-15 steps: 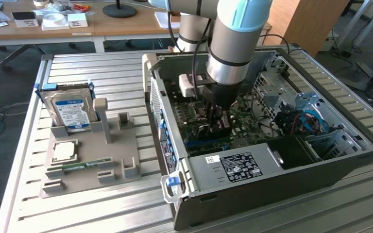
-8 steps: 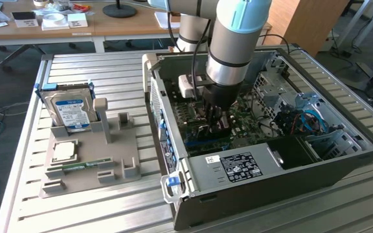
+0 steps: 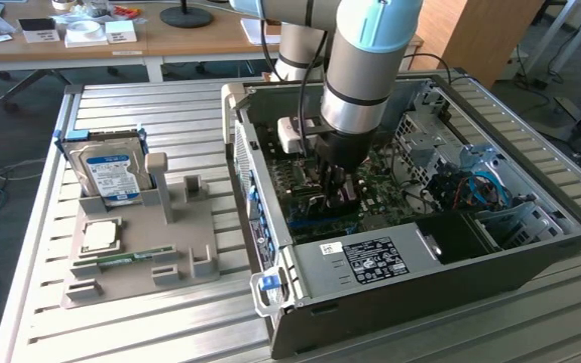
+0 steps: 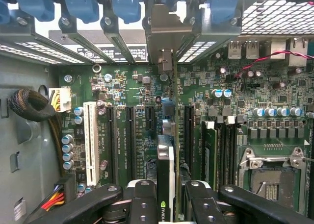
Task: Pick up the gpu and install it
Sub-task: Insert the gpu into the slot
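My gripper [image 3: 337,189] is down inside the open computer case [image 3: 402,272], over the green motherboard [image 3: 381,193]. In the wrist view the gpu [image 4: 166,165] stands edge-on between my black fingers [image 4: 142,202], and the gripper [image 4: 167,207] is shut on it. Its grey metal end bracket [image 4: 164,33] reaches up to the rear slot openings under the blue latches [image 4: 81,3]. The card's lower edge lines up with a black expansion slot [image 4: 189,131]. I cannot tell whether it is seated in that slot.
A grey fixture tray [image 3: 139,242] on the slatted table carries the silver hard drive with blue label [image 3: 114,170], a processor [image 3: 99,236] and a green memory stick [image 3: 124,259]. Near the card lie a white slot [image 4: 90,140], memory sticks [image 4: 211,145], a processor socket [image 4: 272,177] and cable bundles [image 4: 29,104].
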{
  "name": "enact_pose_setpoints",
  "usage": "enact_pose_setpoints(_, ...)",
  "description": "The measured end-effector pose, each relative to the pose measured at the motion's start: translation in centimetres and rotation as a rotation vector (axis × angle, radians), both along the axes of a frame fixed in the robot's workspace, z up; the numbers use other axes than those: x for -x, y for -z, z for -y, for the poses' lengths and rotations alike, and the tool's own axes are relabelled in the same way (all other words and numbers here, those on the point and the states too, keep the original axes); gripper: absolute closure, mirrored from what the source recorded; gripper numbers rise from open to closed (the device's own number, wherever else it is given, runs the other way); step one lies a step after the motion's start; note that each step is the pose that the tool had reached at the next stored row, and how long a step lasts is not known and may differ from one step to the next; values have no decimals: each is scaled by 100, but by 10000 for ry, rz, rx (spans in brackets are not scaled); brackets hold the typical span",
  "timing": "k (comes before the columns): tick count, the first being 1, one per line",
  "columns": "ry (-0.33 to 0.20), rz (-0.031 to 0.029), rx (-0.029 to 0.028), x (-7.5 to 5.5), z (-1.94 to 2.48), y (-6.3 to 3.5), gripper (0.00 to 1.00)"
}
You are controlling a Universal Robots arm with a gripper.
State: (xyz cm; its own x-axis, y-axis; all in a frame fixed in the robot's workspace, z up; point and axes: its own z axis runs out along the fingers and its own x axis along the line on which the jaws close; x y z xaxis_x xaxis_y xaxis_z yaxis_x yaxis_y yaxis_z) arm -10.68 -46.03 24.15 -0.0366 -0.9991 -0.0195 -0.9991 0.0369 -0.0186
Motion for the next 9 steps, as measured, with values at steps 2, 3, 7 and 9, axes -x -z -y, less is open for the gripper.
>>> enact_pose_setpoints(2,-1,-1,2,2,0,5,73)
enact_pose_setpoints(3,-1,-2,2,2,0,5,73)
enact_pose_setpoints(7,0,0,0,3,0,8,73)
enact_pose_setpoints(9,0,0,0,3,0,8,73)
